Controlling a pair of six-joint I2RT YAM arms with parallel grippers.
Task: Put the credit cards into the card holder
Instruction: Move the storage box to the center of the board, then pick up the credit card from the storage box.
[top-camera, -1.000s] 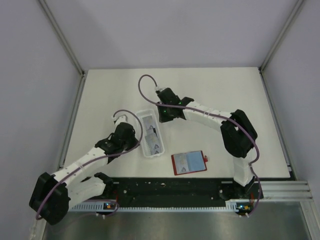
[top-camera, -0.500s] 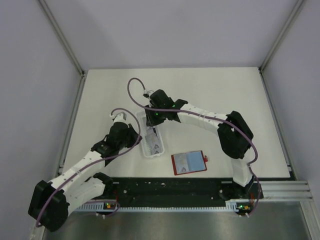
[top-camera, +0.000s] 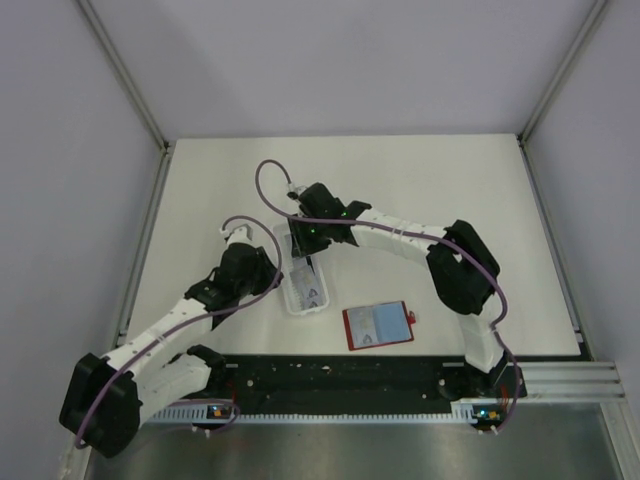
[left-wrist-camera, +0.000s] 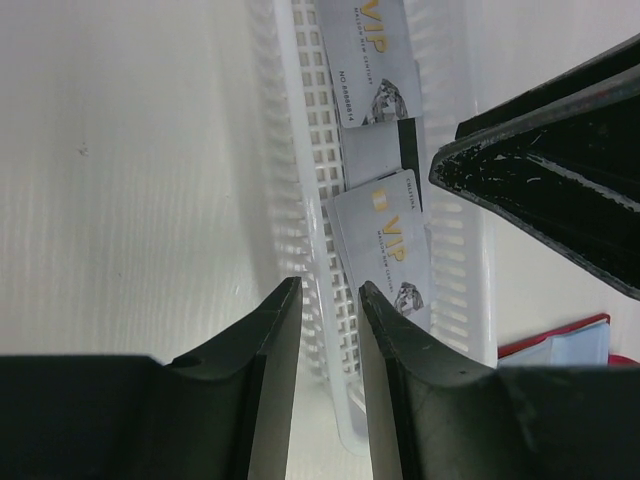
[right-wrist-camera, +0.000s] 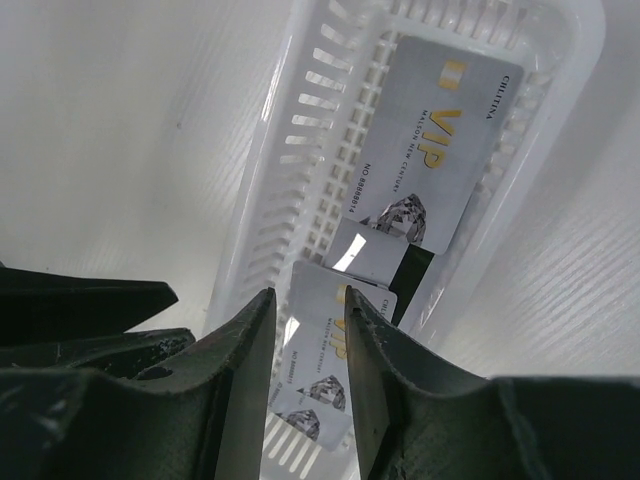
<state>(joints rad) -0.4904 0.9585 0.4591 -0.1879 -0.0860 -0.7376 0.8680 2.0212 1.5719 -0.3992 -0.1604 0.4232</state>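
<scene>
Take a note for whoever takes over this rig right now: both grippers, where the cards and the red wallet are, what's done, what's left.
Left gripper: jaws slightly apart, empty, over the side wall of the white tray.
Right gripper: jaws slightly apart, empty, just above a card in the tray.
Credit cards: at least three in the tray, one in the card holder.
Card holder: lying open, right of the tray's near end.
Done: the holder already has one card.
Left: pick up each card and slot it in.

Credit cards (right-wrist-camera: 435, 150) in tray (right-wrist-camera: 300, 150), one in card holder; card holder (top-camera: 378, 325) right of tray (slightly nearer).
</scene>
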